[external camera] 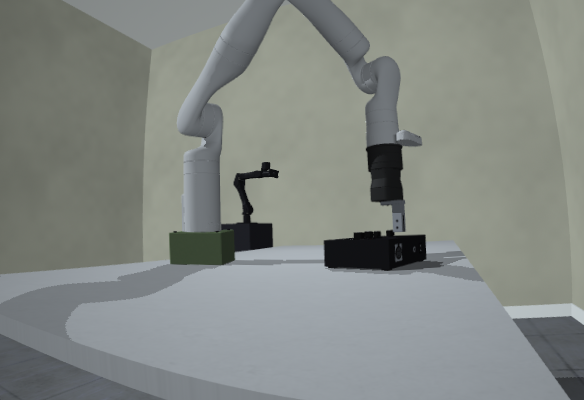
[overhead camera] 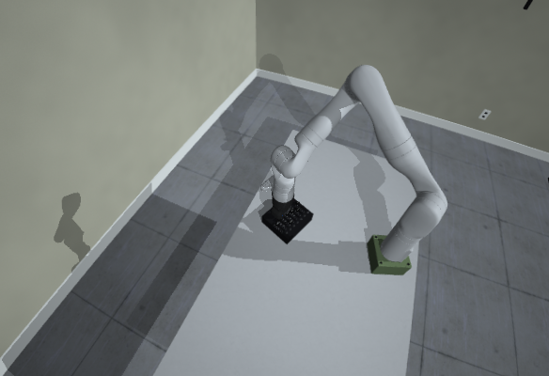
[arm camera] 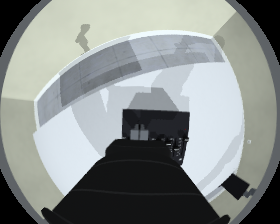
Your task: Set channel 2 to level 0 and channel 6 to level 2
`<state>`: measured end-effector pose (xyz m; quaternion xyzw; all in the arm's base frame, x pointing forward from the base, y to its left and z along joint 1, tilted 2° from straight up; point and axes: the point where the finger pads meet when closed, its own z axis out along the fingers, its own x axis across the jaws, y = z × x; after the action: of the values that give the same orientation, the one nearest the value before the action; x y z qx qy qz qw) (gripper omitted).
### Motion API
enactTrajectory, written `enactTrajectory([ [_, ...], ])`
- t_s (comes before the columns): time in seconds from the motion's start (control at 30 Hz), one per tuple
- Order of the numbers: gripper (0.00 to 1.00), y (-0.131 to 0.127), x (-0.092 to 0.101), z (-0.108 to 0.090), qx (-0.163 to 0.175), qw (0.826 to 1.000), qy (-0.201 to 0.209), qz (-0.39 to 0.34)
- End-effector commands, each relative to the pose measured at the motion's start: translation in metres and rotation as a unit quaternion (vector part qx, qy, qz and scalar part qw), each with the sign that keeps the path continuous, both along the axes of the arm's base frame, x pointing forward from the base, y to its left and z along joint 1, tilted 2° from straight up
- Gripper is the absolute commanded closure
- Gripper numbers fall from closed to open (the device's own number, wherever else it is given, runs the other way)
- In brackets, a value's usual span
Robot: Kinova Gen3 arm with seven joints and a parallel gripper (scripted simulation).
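Note:
The black lighting desk (overhead camera: 287, 238) (external camera: 356, 254) (arm camera: 163, 121) stands on its feet on the pale table. Several small black caps or knobs (external camera: 368, 235) stick up from its top. Channel numbers, scale marks and fader levels are too small and dark to read. My gripper (external camera: 398, 231) (arm camera: 139, 129) is shut with nothing seen between its fingers. It points down at the desk, with the fingertips just above or at the top near the back edge; contact cannot be told. In the top view the wrist hides the fingertips and part of the desk. In the wrist view the gripper body hides much of the panel.
The arm's green base block (overhead camera: 392, 267) (external camera: 201, 248) stands on the table (overhead camera: 291, 312) (external camera: 300, 322), away from the desk. A small black arm on a dark box (external camera: 261, 236) (arm camera: 234, 186) stands farther back. The table edge runs behind the desk.

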<state>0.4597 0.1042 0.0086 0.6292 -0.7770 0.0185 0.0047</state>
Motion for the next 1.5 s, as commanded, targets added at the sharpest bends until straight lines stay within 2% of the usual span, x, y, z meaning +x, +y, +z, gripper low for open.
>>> enactTrajectory([
  [0.0,1.0,-0.0003,0.0002,-0.0017,-0.001,1.0,-0.002,0.0],
  [1.47,1.0,0.0017,-0.009,-0.0019,-0.001,1.0,-0.002,0.0],
])
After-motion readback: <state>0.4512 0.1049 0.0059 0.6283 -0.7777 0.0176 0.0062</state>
